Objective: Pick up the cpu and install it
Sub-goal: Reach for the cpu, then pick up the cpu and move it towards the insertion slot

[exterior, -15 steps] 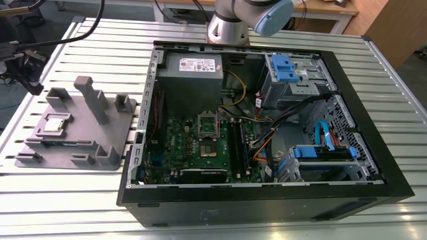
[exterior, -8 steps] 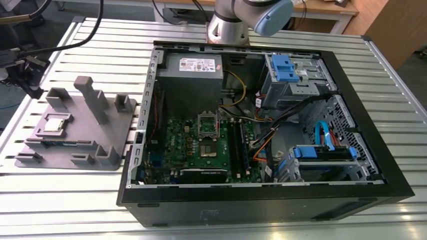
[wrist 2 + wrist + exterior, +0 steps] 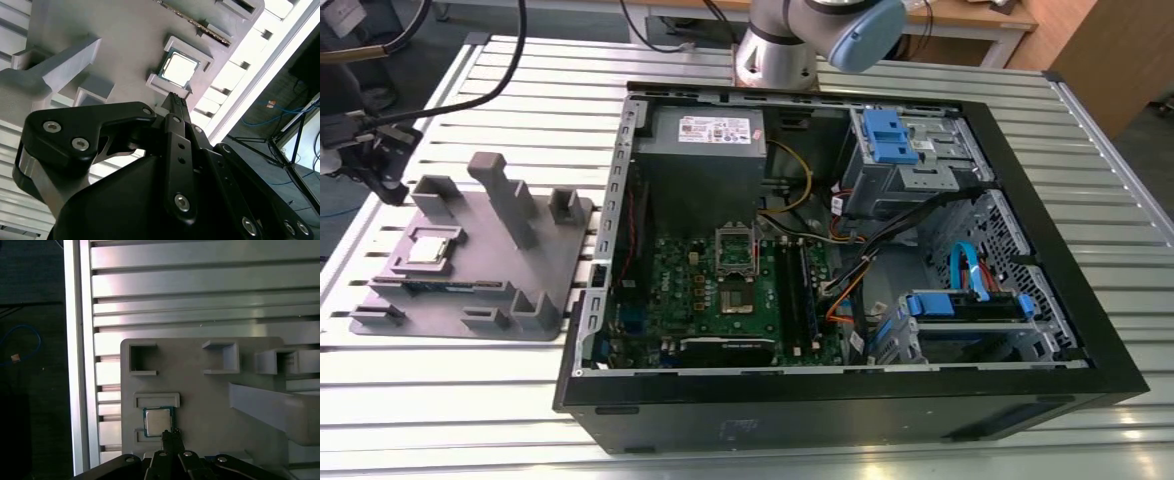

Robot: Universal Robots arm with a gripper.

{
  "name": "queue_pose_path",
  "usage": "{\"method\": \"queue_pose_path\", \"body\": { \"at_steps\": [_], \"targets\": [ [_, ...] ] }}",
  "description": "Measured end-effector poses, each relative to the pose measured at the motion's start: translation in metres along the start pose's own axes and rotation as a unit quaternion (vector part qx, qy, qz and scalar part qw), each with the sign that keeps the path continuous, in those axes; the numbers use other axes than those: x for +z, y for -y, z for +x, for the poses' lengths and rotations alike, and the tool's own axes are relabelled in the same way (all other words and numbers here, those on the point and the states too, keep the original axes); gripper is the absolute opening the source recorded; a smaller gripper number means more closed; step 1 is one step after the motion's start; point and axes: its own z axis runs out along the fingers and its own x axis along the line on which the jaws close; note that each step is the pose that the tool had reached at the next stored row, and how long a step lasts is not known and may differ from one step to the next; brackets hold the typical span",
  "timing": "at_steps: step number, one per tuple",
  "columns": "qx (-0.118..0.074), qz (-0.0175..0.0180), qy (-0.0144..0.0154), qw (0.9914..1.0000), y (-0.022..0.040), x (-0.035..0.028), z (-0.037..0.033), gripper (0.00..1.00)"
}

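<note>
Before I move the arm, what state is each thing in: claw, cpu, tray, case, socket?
claw: shut, empty, tip above the cpu and off to its side.
cpu: lying flat in its tray pocket, not gripped.
tray: resting on the table, at the exterior view's left of the case.
case: on its side, panel off, inside open.
socket: dark centre, no cpu in it.

Nothing is showing legibly: a white label (image 3: 708, 127) is sitting on the grey power supply (image 3: 700, 160), its lettering too small to read.
</note>
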Motion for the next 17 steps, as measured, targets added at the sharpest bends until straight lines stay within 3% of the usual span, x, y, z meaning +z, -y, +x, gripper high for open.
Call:
{"method": "queue_pose_path", "body": {
  "at_steps": [15,17],
  "targets": [
    [0.000,0.0000,0.0000,1.00000,0.0001,0.0027,0.0001,0.11],
    [0.000,0.0000,0.0000,1.00000,0.0001,0.0027,0.0001,0.23]
  ]
}}
